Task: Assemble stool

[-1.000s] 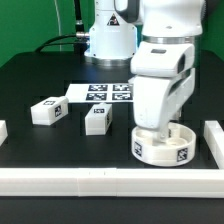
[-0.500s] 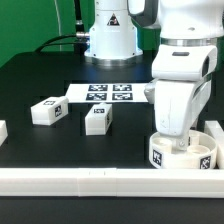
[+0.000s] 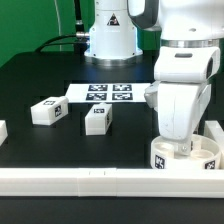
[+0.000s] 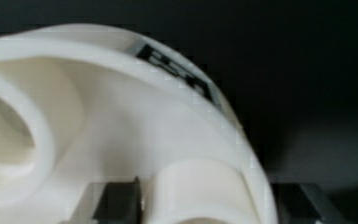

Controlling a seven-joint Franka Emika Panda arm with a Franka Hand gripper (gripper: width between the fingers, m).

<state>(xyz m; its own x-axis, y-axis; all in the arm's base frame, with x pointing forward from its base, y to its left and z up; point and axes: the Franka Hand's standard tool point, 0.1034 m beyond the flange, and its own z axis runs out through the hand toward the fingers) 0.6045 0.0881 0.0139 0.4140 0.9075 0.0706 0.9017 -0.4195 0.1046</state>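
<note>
The stool's round white seat (image 3: 200,158) rests on the black table at the exterior view's right, in the corner between the front rail and the right rail. My gripper (image 3: 183,148) reaches straight down onto it and is shut on the seat's rim wall. In the wrist view the seat (image 4: 105,110) fills most of the picture, with its wall clamped in my gripper (image 4: 199,200) between the dark fingers (image 4: 114,200). Two short blocky legs (image 3: 47,111) (image 3: 97,119) lie loose at the exterior view's left, each with a tag.
The marker board (image 3: 110,93) lies flat in the middle of the table behind the legs. A white front rail (image 3: 100,180) runs along the near edge, a right rail (image 3: 214,135) stands beside the seat, and the arm's base (image 3: 108,40) is at the back.
My gripper has carried the seat toward the exterior view's right, a short way further into the corner by the right rail. The legs have not moved.
</note>
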